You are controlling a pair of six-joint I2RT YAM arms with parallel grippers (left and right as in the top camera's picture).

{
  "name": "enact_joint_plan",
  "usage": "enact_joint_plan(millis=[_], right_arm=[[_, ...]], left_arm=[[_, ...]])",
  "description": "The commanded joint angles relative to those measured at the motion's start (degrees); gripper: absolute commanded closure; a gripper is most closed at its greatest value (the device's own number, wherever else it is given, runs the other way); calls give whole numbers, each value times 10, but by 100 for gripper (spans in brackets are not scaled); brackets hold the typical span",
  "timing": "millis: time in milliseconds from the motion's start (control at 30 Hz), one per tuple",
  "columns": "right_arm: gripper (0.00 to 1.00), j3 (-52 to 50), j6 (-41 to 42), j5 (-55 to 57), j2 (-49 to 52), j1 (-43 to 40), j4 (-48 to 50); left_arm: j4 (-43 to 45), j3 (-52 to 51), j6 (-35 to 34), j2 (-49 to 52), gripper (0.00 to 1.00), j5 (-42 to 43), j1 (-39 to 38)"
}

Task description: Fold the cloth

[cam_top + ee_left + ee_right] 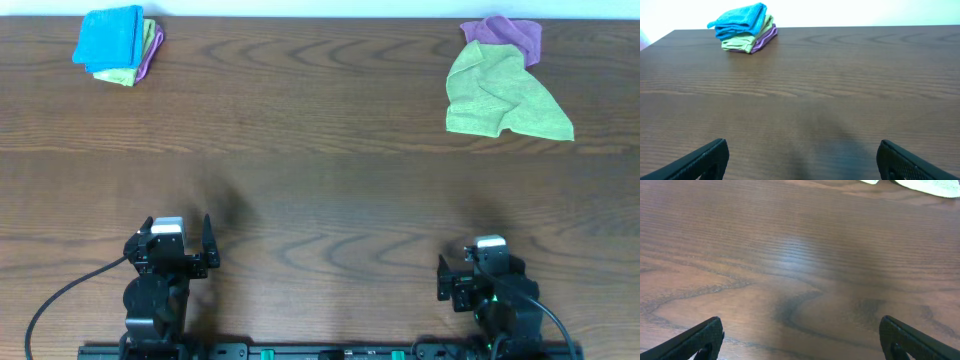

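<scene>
The bright blue cloth (110,34) lies folded on top of a small stack at the far left corner of the table; it also shows in the left wrist view (740,18). My left gripper (178,252) is open and empty near the front edge, far from the stack; its fingers (802,159) frame bare wood. My right gripper (480,268) is open and empty at the front right; its fingers (801,339) also frame bare wood.
Under the blue cloth lie a folded lime-green cloth (122,73) and a purple cloth (150,52). At the far right, a crumpled lime-green cloth (500,95) lies beside a purple cloth (508,34). The wooden table (320,190) spans the view.
</scene>
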Motion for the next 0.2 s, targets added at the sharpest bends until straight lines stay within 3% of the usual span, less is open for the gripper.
enact_joint_plan(millis=[0, 167], right_arm=[[1, -8, 5, -2, -6, 4, 0], [1, -8, 5, -2, -6, 4, 0]], left_arm=[[-2, -14, -3, -3, 5, 0, 3], [-2, -14, -3, -3, 5, 0, 3]])
